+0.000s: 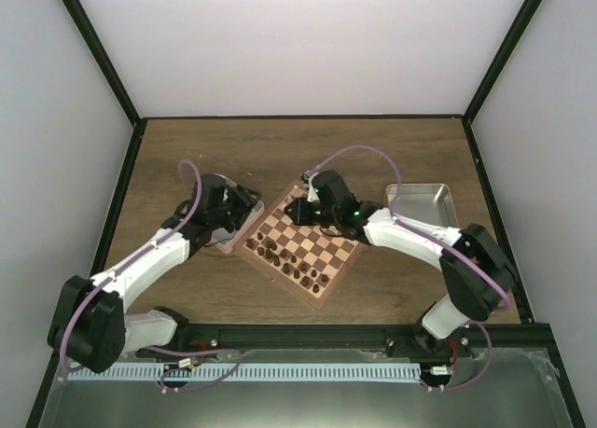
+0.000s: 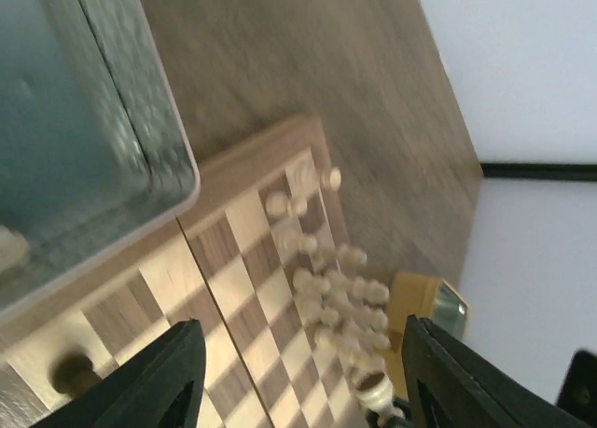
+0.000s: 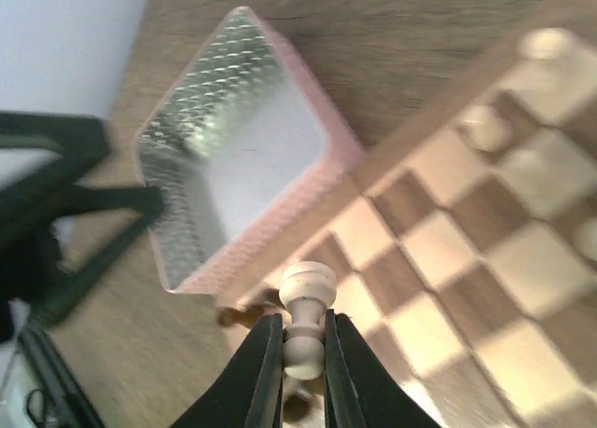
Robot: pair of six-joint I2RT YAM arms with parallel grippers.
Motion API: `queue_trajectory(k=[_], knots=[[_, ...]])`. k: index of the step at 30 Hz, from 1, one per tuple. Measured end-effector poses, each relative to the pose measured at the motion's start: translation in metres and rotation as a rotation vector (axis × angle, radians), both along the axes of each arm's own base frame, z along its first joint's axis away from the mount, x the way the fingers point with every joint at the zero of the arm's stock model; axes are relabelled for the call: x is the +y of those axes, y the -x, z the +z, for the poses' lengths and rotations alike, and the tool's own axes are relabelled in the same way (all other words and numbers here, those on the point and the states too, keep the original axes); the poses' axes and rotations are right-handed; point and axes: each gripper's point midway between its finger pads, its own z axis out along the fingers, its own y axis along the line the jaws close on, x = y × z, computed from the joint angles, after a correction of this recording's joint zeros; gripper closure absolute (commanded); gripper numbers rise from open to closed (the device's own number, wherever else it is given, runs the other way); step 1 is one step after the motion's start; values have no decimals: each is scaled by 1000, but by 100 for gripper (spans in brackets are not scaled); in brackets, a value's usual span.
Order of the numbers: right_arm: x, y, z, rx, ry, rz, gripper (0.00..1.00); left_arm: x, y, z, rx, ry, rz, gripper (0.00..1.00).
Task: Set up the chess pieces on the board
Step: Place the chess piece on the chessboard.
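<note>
One piece (image 3: 308,297), perhaps a pawn, gripped.

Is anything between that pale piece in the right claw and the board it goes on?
Nothing visible is: the right gripper is shut on the pale piece, directly over the board and its checked squares.

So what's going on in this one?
Two robot arms are setting up a chess set. The right gripper is shut on a beige chess piece at the edge of the board. The left gripper is open and empty, hanging over the board beside a metal tray. A cluster of beige pieces stands along one side and dark pieces along the other, so the setup looks partway done.
</note>
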Motion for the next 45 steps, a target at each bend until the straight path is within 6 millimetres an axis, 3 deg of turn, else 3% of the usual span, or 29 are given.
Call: queue_trajectory(k=[2,7,9,12,17,22,34,45], knots=[[-19,1,-2,9,37,-24,90,11,-4,7,-54,-85,12,33],[-90,4,-14,58,174,-110,90,46,-14,25,-192,-352,31,29],[-110,8,-24,92,239,-126,90,60,-15,21,-204,-449,26,29],[-125,21,-43,151,329,-111,90,79,-15,11,-184,-548,13,29],[-136,32,-74,243,439,-92,89,93,-17,3,-169,-600,-5,29],[-139,29,-96,302,513,-93,86,97,-18,-3,-159,-612,-22,29],[-140,13,-102,294,566,-124,79,103,-21,-11,-135,-612,-35,30],[-140,9,-103,282,569,-131,84,104,-21,-12,-132,-613,-39,29]])
